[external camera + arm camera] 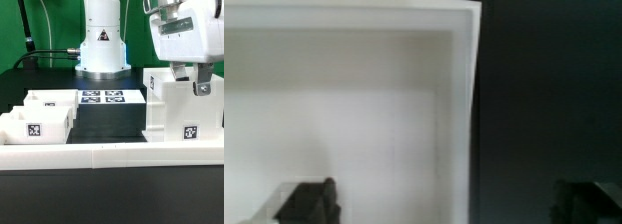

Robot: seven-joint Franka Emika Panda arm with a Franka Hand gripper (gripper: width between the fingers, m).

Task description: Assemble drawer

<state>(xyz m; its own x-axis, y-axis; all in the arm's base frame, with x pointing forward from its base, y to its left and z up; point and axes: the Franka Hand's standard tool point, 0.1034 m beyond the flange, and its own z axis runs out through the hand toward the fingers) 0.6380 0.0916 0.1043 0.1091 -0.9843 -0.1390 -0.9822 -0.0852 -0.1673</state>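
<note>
While the arm reaches in at the upper right of the exterior frame, its pincer (190,80) hangs right at the top edge of the big white casing (175,115), which stands upright on the dark worktop (108,126) at the right, a square tag on its front. Well apart, at the left of the frame, sit the far tray (50,102) and the near tray (30,126), touching or nearly so. Between them and the casing, further back, lies the marker board (101,97), in front of the robot base (104,45). A long low border wall (110,155) crosses the lower frame.

Seen from the wrist, the casing's hollow white inside fills the left part of the view, ending in a straight edge against darkness. The pincer (446,203) is spread wide, its dark fingertips (304,200) either side of that edge; contact cannot be told
</note>
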